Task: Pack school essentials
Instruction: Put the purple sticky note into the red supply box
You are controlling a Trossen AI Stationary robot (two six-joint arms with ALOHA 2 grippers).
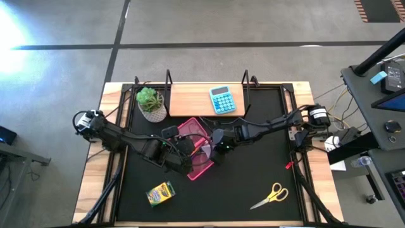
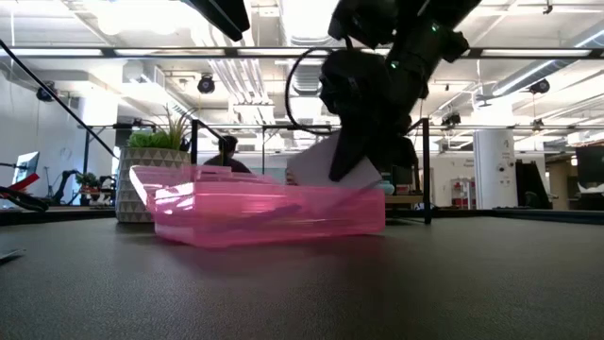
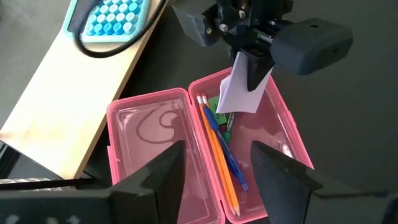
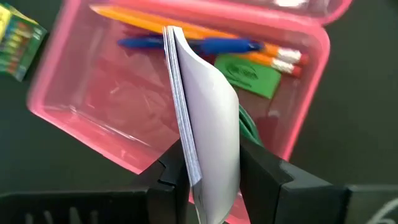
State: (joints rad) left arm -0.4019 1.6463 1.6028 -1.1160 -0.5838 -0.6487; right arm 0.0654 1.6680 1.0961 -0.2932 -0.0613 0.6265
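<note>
School essentials lie spread over the black mat, some already inside the open case. Nearest the front edge, the yellow-green crayon box (image 1: 161, 193) sits left of centre, and the yellow-handled scissors (image 1: 272, 194) lie well apart from it at the near right. Farther in, near the mat's middle, the translucent pink plastic pencil case (image 1: 201, 159) stands open, lid laid flat beside the tray. In its tray lie two thin orange pencils (image 3: 215, 155) side by side, a blue pen (image 3: 229, 157) just beside them, and a small green rectangular eraser block (image 4: 247, 74) towards the pencils' eraser ends. The right gripper (image 4: 211, 163) hangs over the tray's right side, its fingers clamped on a small white notepad (image 4: 208, 134) held on edge and tilted, its lower end above the tray. The left gripper (image 3: 214, 163) hovers at the case's near-left end, fingers apart with nothing between them. Beyond the case, a small potted green plant stands on the mat just left of the pale wooden board at the table's far side, and a light-blue calculator (image 1: 222, 100) rests on the board.
</note>
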